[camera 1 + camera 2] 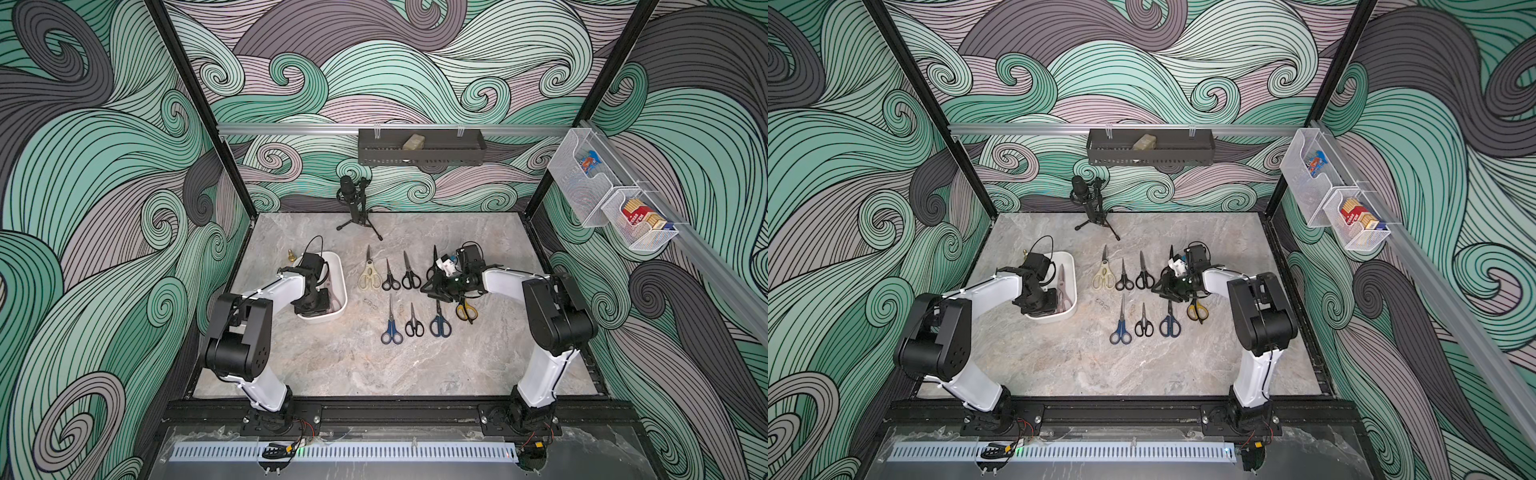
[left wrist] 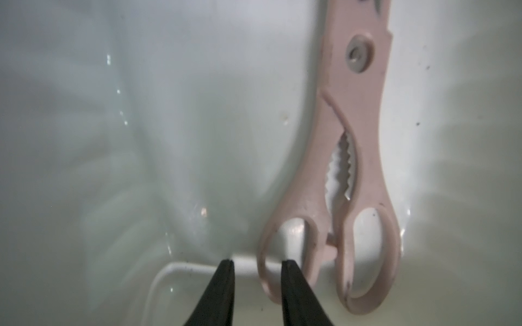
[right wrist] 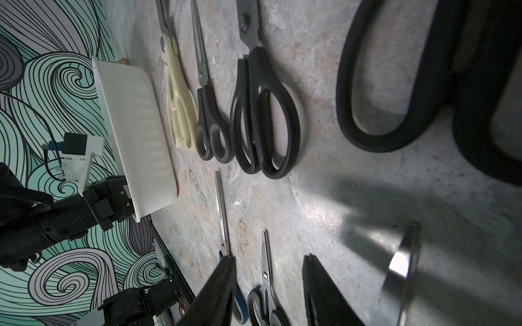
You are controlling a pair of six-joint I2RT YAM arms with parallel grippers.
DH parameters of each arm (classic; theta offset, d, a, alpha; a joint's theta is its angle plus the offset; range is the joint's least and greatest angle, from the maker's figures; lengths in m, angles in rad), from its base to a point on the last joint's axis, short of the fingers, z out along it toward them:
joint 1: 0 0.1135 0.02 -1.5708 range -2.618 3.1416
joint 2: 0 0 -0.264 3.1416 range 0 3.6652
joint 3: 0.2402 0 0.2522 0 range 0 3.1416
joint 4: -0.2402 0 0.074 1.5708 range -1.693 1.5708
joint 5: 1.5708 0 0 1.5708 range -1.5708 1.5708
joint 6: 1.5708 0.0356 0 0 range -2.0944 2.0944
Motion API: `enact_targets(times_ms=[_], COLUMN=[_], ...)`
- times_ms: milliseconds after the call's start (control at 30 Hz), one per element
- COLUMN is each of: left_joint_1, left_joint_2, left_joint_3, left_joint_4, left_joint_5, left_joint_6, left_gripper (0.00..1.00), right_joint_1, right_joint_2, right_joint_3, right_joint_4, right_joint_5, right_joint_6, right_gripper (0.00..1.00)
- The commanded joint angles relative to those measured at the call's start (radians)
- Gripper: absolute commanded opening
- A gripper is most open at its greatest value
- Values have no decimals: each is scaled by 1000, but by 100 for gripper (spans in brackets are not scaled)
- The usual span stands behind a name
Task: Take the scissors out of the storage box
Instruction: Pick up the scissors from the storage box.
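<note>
Pink plastic handles, metal blades: pink scissors (image 2: pixel 348 118), one pair, closed, lying flat on the floor of the storage box (image 1: pixel 341 272) along its right wall. The blades point far and the handle rings near. A serrated notch sits between the handles, with a grey pivot screw above it.

White plastic storage box: a shallow tub with rounded corners, standing on the left-middle of the table (image 1: pixel 332 365).

Left pincer (image 2: pixel 257 263): lowered into the near end of the box, fingers partly apart. The outer side of one pink handle ring lies in the gap. A clear space shows beside one finger, so nothing is clamped.

Scissors on the table, right of the box: eight pairs in two rows, blades far, handles near.
- Far row, left to right: cream scissors (image 1: pixel 367 276); far small black scissors (image 1: pixel 389 276); large black scissors (image 1: pixel 409 272); hidden black scissors (image 3: pixel 375 143), mostly covered by the right arm in both top views.
- Near row, left to right: left blue scissors (image 1: pixel 390 322); near small black scissors (image 1: pixel 412 320); right blue scissors (image 1: pixel 438 318); yellow-black scissors (image 1: pixel 465 309).

Right pincer (image 3: pixel 268 259): low over the table between the two rows at the right, fingers partly apart, holding nothing.

Surroundings:
- microphone (image 1: pixel 353 203) on a tripod at the far edge
- black wall tray (image 1: pixel 422 160)
- wire baskets (image 1: pixel 582 195) on the right wall
</note>
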Motion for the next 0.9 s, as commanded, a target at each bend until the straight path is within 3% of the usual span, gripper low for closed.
enact_targets(times_ms=[0,200,533,767,867], left_joint_1=[-17,-47,-84,-74,-61], left_joint_2=[-52,-137,-169,-103,-62], left_joint_3=[4,-98,-156,6,30], left_joint_4=[-71,-50,-40,-145,-158], left_joint_5=[69,251,381,78,3], left_joint_6=[-35,-103,-137,-77,-69], left_gripper=[32,32,32,34,34], right_joint_1=[1,1,8,12,12], right_joint_2=[11,12,32,28,26], right_joint_3=[7,-7,16,15,13], right_joint_4=[-3,-3,-4,-4,-4], right_joint_5=[-4,-3,-6,-6,-10], right_joint_6=[1,1,7,14,23], right_gripper=[43,43,43,43,43])
